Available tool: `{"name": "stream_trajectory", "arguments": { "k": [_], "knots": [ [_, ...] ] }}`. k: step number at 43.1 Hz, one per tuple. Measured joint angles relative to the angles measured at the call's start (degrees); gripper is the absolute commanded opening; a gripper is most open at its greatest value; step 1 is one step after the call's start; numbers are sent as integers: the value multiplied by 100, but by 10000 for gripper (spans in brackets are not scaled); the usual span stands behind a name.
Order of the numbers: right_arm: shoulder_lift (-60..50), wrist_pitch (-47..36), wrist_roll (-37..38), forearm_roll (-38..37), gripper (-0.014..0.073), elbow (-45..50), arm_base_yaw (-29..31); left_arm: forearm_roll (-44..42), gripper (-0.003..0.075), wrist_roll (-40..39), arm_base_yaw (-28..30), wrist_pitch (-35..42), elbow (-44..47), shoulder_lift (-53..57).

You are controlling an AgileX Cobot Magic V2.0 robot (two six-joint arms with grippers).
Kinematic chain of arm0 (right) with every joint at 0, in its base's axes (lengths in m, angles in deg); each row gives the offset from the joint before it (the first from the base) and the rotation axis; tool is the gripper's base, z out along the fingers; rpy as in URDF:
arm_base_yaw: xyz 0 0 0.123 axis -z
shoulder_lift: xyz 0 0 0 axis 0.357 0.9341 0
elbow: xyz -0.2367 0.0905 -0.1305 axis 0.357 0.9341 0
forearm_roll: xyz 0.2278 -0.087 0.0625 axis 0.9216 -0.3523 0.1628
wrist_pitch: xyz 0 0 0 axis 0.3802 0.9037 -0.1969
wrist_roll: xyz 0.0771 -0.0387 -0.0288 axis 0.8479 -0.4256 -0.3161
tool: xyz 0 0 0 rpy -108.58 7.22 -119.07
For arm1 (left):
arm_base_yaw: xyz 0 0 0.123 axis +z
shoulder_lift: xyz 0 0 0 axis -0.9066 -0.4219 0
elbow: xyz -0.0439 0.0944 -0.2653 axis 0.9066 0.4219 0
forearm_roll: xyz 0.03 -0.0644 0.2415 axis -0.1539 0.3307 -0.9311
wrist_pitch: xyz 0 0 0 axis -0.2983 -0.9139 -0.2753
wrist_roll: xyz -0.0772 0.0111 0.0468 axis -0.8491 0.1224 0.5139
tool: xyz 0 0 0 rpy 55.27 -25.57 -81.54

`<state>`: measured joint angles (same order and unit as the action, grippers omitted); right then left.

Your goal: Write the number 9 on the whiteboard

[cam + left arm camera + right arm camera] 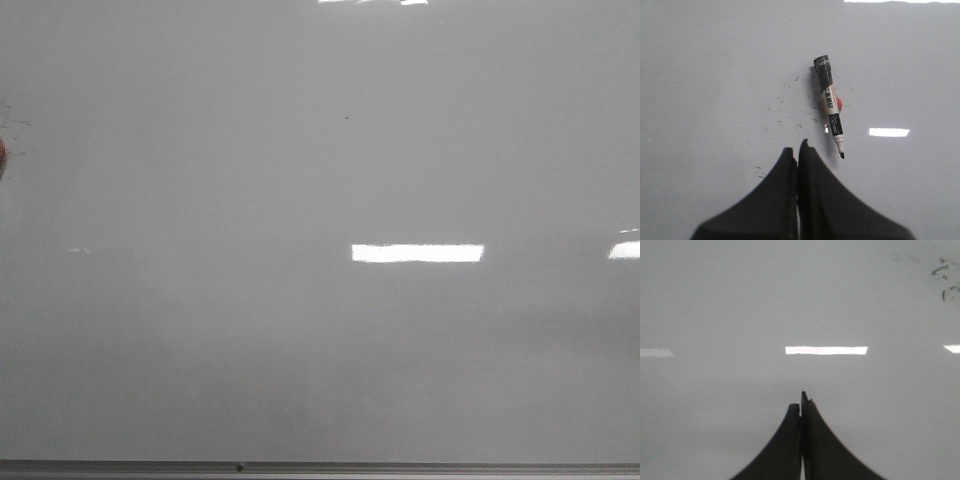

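Note:
The whiteboard (300,300) is a glossy pale grey board that fills the front view, with a grey rail (400,467) along its bottom edge. No number 9 shows on it in any view; only dark specks and smudges mark it. A black and white marker (830,111), uncapped, rests on a red round object on the board in the left wrist view, its tip towards my left gripper (796,148). The left gripper is shut and empty, a short way from the marker's tip. My right gripper (801,399) is shut and empty over bare board. Neither gripper shows in the front view.
Scattered black smudges (785,112) lie beside the marker, and darker ink marks (945,277) show at one corner of the right wrist view. A reddish blob (2,155) sits at the front view's left edge. Bright light reflections (417,253) lie across the board.

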<state>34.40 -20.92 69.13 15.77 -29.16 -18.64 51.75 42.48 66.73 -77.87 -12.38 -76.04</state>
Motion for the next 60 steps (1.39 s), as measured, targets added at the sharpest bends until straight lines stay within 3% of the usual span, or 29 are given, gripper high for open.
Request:
{"name": "stream_trajectory", "arguments": {
  "k": [45,60],
  "knots": [
    [0,0,0,0,-69,0,0,0,-19,0,0,0,0,0],
    [0,-344,0,0,-69,0,0,0,-19,0,0,400,0,0]
  ]
}}
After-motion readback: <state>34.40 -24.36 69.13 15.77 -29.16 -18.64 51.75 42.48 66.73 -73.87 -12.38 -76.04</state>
